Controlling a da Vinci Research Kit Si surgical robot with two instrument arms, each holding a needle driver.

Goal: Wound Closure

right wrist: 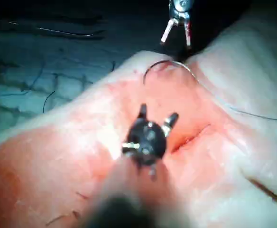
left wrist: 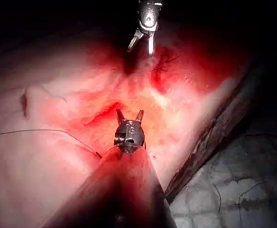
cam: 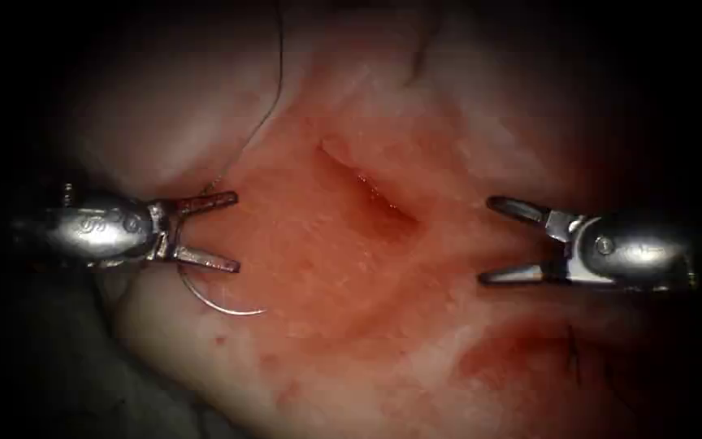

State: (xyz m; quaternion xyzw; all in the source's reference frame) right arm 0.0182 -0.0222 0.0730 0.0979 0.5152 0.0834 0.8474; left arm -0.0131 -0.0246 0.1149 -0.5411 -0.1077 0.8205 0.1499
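Observation:
The cut (cam: 367,193) runs slantwise through the middle of the reddened tissue (cam: 310,268). My left tool (cam: 235,232) stands left of the cut with its jaws wide open and nothing between them. Just below its lower jaw the curved needle (cam: 219,302) lies free on the tissue, left of the cut, and neither tool holds it. Its thread (cam: 263,122) trails up and away over the pale tissue. My right tool (cam: 489,240) waits right of the cut, jaws open and holding nothing. The right wrist view shows the needle (right wrist: 163,62) arched beside the left tool (right wrist: 177,37), beyond the right tool (right wrist: 157,117).
Dark short thread ends (cam: 572,348) stick out of a red patch at the lower right of the tissue. The tissue's edge (left wrist: 209,137) drops to a pale bench cloth (left wrist: 233,199) strewn with loose thread scraps (right wrist: 48,100).

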